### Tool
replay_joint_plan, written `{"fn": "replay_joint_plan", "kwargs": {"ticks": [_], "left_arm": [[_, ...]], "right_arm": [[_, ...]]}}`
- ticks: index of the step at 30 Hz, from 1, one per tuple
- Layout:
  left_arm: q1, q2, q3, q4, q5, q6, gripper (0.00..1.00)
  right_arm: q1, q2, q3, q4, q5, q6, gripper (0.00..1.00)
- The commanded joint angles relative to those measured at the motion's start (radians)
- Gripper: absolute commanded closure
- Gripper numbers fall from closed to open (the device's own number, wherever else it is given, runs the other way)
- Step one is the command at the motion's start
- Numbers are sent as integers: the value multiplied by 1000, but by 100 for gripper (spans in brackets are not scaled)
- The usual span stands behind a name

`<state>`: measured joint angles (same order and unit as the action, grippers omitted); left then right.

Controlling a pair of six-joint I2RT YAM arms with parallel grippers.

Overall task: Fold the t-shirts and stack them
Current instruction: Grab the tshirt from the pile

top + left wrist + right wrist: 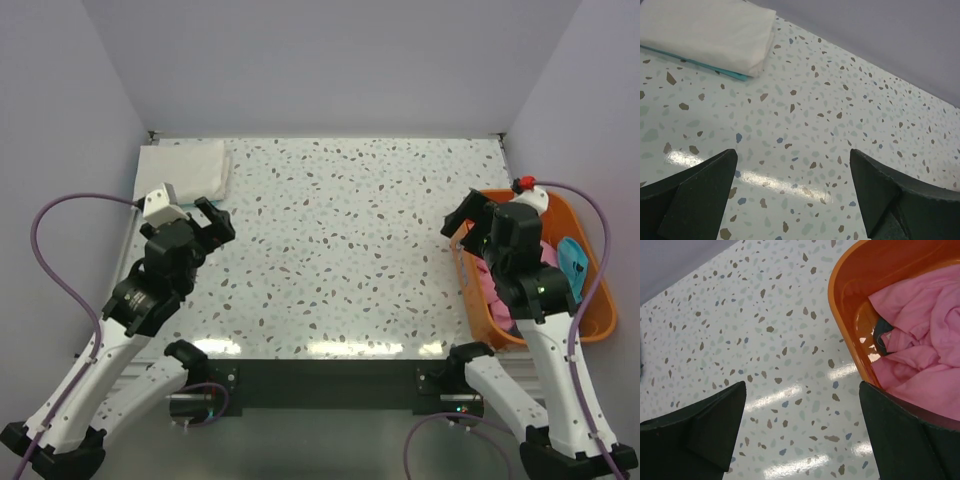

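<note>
Both our jaws gape empty, our left gripper [792, 170] near the white shirt [705, 30] folded atop the teal shirt [738, 75] at the far-left corner, our right gripper [802, 400] beside the basket [850, 290] holding the pink shirt [925, 340].

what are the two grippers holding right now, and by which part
Nothing. The left gripper and the right gripper are both open and empty.

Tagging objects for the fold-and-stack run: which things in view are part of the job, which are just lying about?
Job: folded white shirt lying on a teal shirt, far-left corner; pink shirt in the orange basket.
Lying about: orange basket; speckled table.
</note>
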<state>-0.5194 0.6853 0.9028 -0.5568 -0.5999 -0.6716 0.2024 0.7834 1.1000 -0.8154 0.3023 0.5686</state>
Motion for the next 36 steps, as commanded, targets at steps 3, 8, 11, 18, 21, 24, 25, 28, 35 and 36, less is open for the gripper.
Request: {"fn": "replay_joint_plan", "kwargs": {"ticks": [3, 8, 11, 18, 21, 24, 25, 28, 35, 36], "left_arm": [[-1, 0, -25, 61, 37, 1, 0], [-1, 23, -54, 112, 86, 24, 0], [-1, 49, -51, 109, 89, 32, 0], [-1, 97, -54, 107, 86, 37, 0], [-1, 108, -53, 104, 89, 38, 0], [-1, 115, -50, 103, 89, 38, 0], [-1, 115, -48, 97, 89, 41, 0], [-1, 114, -44, 89, 88, 40, 0], [-1, 118, -48, 98, 100, 38, 0], [-1, 123, -47, 94, 100, 37, 0]], "right_arm": [[-3, -41, 6, 24, 60, -47, 1], [-3, 22, 9, 9, 34, -154, 2], [-4, 131, 66, -37, 136, -118, 1], [-136, 306, 158, -106, 305, -55, 1], [-276, 343, 137, -90, 232, -59, 1], [-385, 378, 83, -56, 192, -49, 1], [-429, 392, 71, -51, 192, -47, 1], [-530, 439, 20, -22, 163, -44, 1], [-626, 504, -92, 59, 144, -27, 7], [-627, 516, -95, 65, 168, -16, 9]]}}
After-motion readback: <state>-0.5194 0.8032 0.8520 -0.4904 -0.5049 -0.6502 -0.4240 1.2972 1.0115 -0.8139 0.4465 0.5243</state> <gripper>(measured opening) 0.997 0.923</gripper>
